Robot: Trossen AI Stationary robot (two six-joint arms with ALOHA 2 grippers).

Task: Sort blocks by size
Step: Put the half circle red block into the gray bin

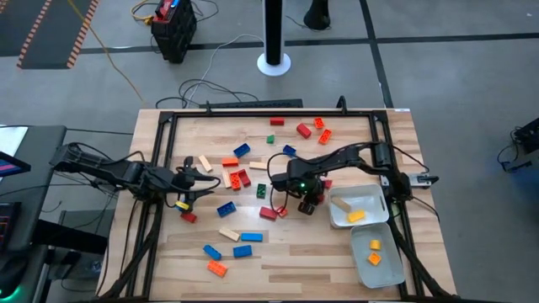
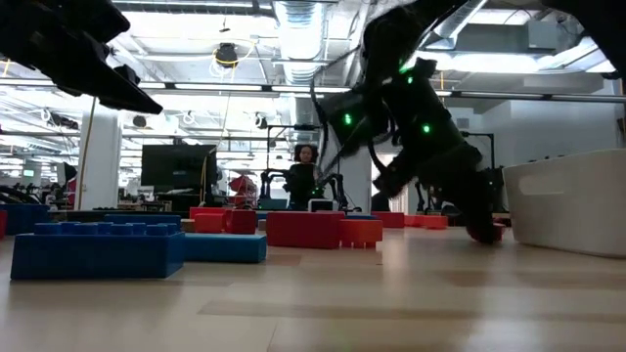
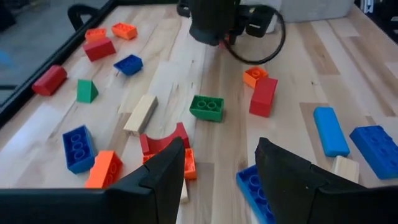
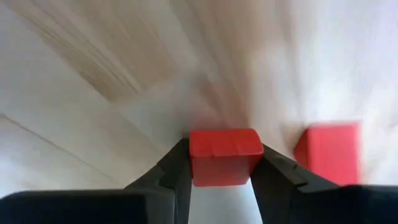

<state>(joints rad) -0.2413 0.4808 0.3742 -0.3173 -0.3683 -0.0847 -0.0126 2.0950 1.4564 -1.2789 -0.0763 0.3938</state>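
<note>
Many blocks in red, orange, blue, green and tan lie scattered on the wooden table [image 1: 295,261]. My right gripper [image 4: 221,171] points steeply down right of the table's middle, shut on a small red block [image 4: 224,155]; in the high view the gripper [image 1: 309,204] hides part of this block. Another red block [image 4: 329,152] lies close beside it. My left gripper [image 3: 221,177] hovers open at the table's left side [image 1: 189,187], above a red arch block [image 3: 163,142] and a blue block [image 3: 254,183], with nothing between its fingers. My right gripper pinches the small red block's two opposite sides [image 4: 198,163] between its two fingers. The fingers come from above, pointing steeply down. In the low view the fingertips [image 2: 481,231] are down at the table top; whether the block is lifted clear, I cannot tell.
Two white trays stand at the right: the farther one [image 1: 370,192] holds a tan and a yellow block, the nearer one [image 1: 364,261] holds yellow-orange blocks. A black frame [image 1: 269,112] borders the table. Blue, tan and orange blocks [image 1: 244,251] lie near the front.
</note>
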